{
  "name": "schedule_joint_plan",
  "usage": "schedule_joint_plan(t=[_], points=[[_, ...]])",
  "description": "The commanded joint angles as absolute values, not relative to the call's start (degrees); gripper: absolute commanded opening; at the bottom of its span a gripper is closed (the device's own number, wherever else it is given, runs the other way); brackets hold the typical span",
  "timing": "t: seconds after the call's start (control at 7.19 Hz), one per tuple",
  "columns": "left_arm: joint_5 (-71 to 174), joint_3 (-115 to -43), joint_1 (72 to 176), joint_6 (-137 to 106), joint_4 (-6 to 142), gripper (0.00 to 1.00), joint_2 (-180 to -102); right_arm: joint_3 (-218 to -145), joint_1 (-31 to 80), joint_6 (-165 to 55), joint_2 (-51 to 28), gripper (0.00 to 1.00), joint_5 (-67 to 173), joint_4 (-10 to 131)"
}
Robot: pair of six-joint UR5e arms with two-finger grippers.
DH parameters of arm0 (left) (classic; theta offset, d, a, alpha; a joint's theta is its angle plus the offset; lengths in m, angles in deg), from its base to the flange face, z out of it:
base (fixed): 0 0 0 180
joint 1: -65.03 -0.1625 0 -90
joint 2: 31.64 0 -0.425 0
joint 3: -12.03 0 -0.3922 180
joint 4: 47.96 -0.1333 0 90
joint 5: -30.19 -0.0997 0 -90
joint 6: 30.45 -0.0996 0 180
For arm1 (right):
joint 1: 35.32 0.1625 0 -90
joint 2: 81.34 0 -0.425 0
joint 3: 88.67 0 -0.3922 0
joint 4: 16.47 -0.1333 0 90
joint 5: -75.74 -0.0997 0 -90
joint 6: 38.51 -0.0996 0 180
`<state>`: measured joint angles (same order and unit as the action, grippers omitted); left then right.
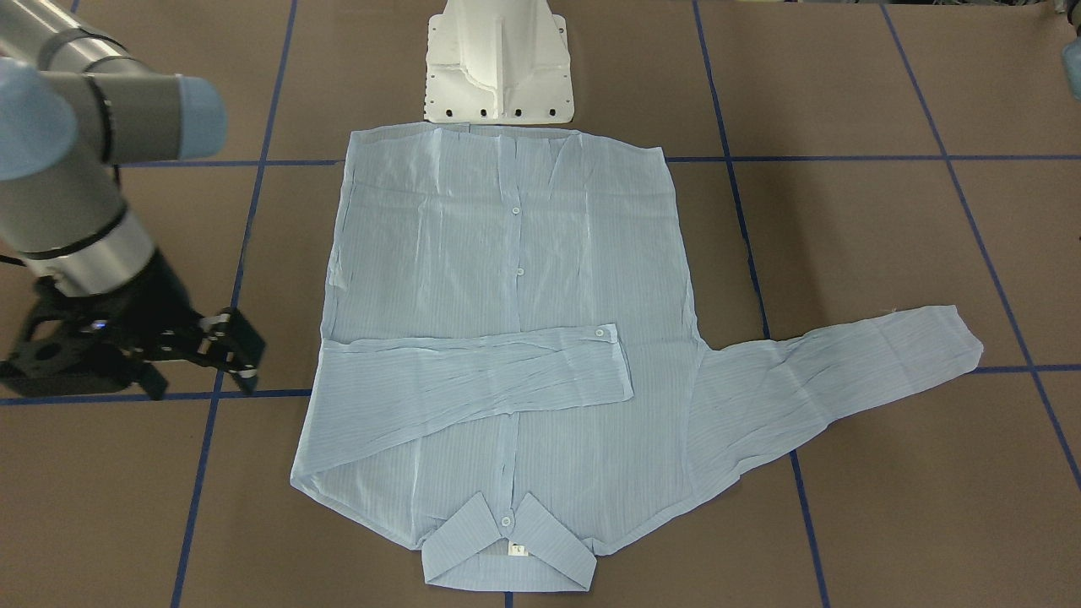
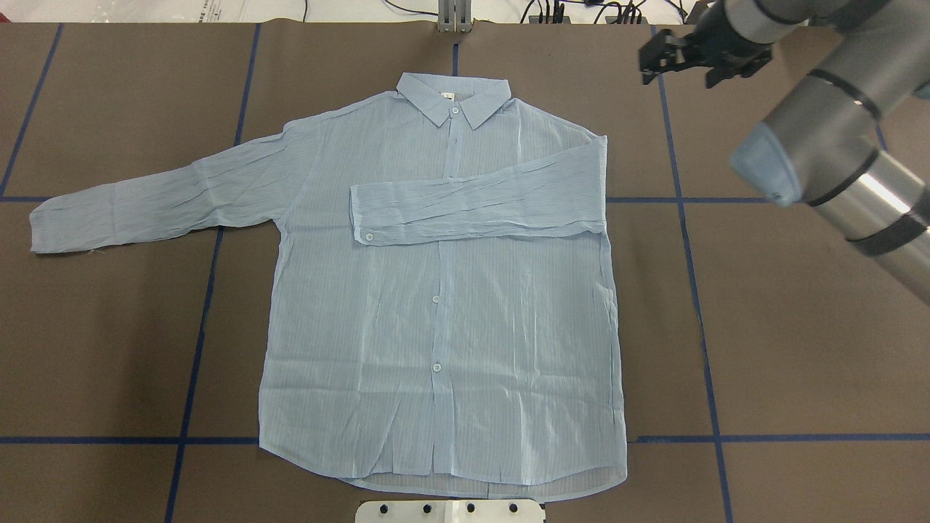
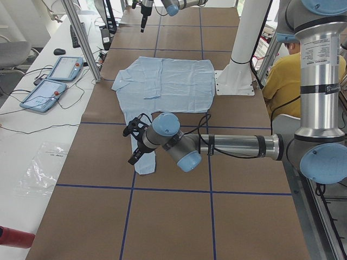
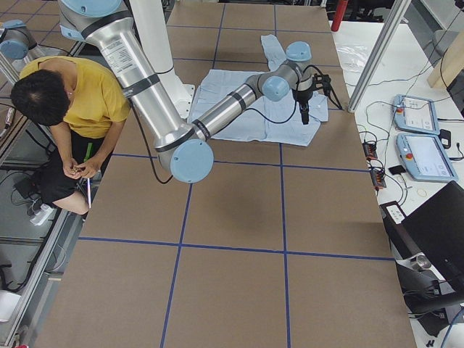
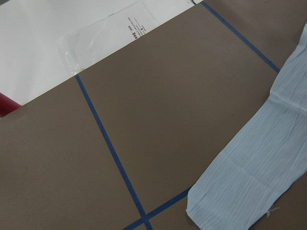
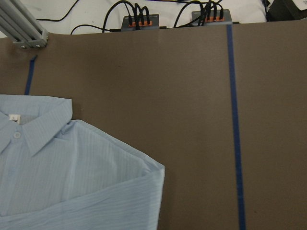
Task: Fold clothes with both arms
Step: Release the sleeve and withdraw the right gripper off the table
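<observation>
The pale blue shirt point(image 2: 450, 305) lies flat and front up on the brown table, collar point(image 2: 454, 94) away from the robot. One sleeve point(image 2: 479, 211) is folded across the chest. The other sleeve point(image 2: 145, 203) stretches out sideways. My right gripper point(image 2: 681, 69) hovers open and empty beside the shirt's folded shoulder; it also shows in the front view point(image 1: 203, 371). My left gripper point(image 3: 134, 143) shows only in the exterior left view, above the outstretched sleeve's cuff point(image 5: 240, 191); I cannot tell whether it is open or shut.
The white pedestal base point(image 1: 498, 67) stands at the shirt's hem. Blue tape lines cross the table. Two teach pendants point(image 3: 54, 81) and a plastic bag point(image 5: 105, 33) lie on the white bench. A person in yellow point(image 4: 72, 101) sits behind the robot.
</observation>
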<state>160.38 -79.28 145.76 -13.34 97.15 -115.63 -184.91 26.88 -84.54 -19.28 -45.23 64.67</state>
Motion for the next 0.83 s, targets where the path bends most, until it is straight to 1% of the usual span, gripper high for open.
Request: schedule_joint_plan(t=[0.0, 0.14, 0.28, 0.42, 0.7], points=[[159.83, -70.70, 139.84, 4.02, 112.83, 0.86, -115.57, -187.19, 37.23, -67.68, -7.55, 1.00, -51.95, 64.04], [156.44, -67.63, 135.91, 7.48, 116.27, 0.78, -115.49, -187.37, 41.36, -63.25, -3.59, 1.00, -55.97, 63.87], [151.36, -64.90, 131.61, 10.48, 119.79, 0.78, -115.66, -188.68, 43.67, -60.59, -0.77, 1.00, -56.88, 63.87], [148.61, -63.65, 128.08, 12.60, 121.47, 0.78, -116.10, -190.26, 43.78, -60.39, 0.74, 1.00, -56.80, 63.87], [146.66, -62.41, 125.42, 12.62, 121.75, 0.78, -116.10, -190.71, 43.87, -60.39, 1.28, 1.00, -56.71, 63.87]])
